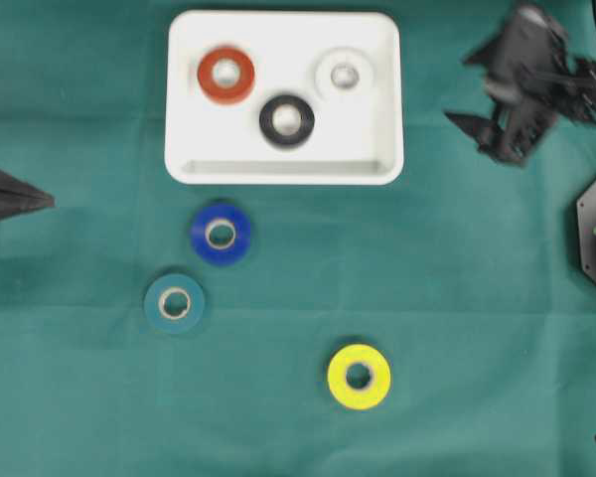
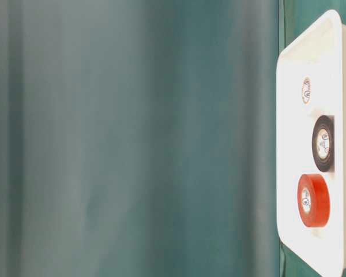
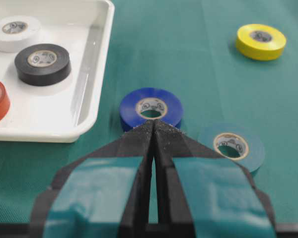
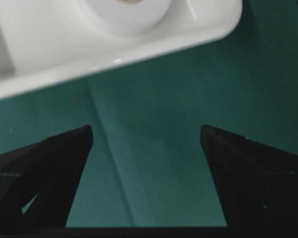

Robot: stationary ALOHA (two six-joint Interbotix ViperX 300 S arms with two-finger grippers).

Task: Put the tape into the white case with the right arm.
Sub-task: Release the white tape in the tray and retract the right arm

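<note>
Tape rolls, I count six: three in the case [image 1: 283, 171] and three out on the green cloth [image 1: 457, 298]. Inside the case I see one red roll [image 1: 225, 75], one black roll [image 1: 286, 120] and one white roll [image 1: 344, 75], all lying flat, apart from each other. On the cloth below the case I see one blue roll [image 1: 220, 235] just beside the case's near rim, one teal roll [image 1: 174, 303] near it, and one yellow roll [image 1: 359, 377] well apart, lower right. One case only. Two arms: my right gripper [image 1: 472, 87] hangs off the case's right side, blurred, fingers spread wide and carrying nothing; its wrist view shows bare cloth between the two tips and the case corner with the white roll beyond. My left gripper [image 3: 153, 124] sits at the left edge, jaws pressed together on nothing, tips pointing at the blue roll.
</note>
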